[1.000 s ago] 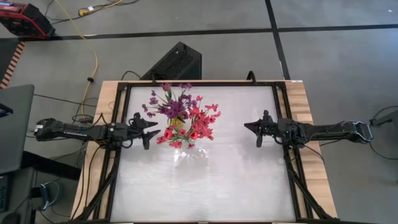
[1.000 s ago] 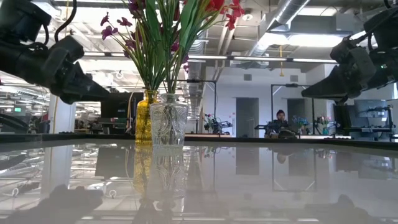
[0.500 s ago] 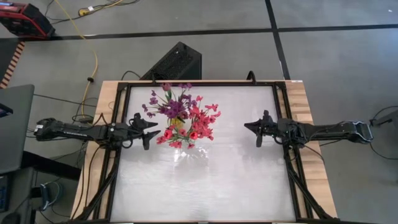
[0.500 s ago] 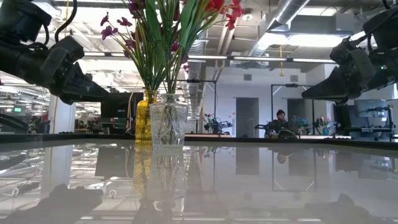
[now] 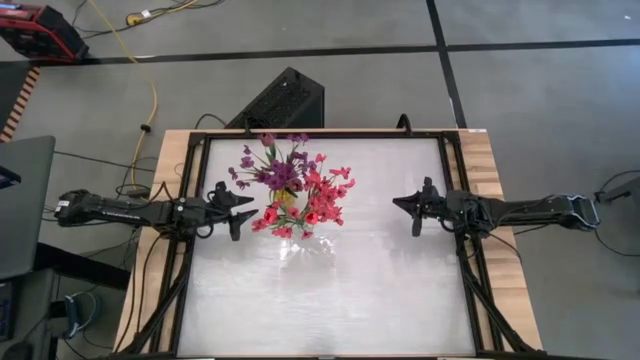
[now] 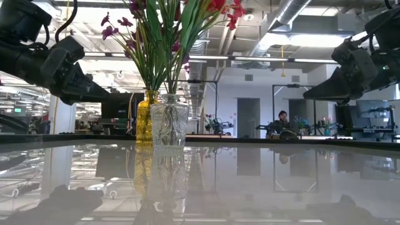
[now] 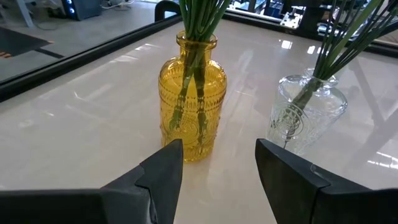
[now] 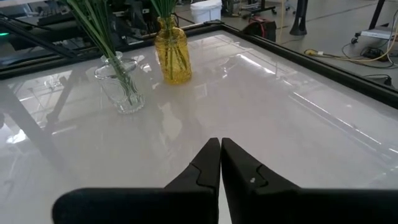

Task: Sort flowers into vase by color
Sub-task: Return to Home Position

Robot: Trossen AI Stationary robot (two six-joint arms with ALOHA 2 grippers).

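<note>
Purple on one side, red-pink on the other, that's basically the whole story. In the high view both bunches sit left of centre on the table (image 5: 380, 290). The purple flowers (image 5: 273, 172) are in the yellow vase (image 7: 191, 93), toward the top of the frame. The red-pink flowers (image 5: 312, 203) are in the clear vase (image 7: 308, 115) just beside it, a bit lower and to the right. The wrist views show green stems down inside both necks, and no loose stem shows on the tabletop in any view, so the sorting part looks done. Can't really tell tulips from sprays from up there, the red bunch is just one clump. The left gripper (image 5: 243, 214) hangs at the left of the frame, near the bouquets, jaws partly open with nothing between them. The right gripper (image 5: 398, 201) is over on the right half, well apart from the vases, fingers pinched together on nothing. Both arms reach in from the table's side edges and sit up off the surface, going by the low view. Best guess is that only parking the arms is left, with no more flower work to do.
</note>
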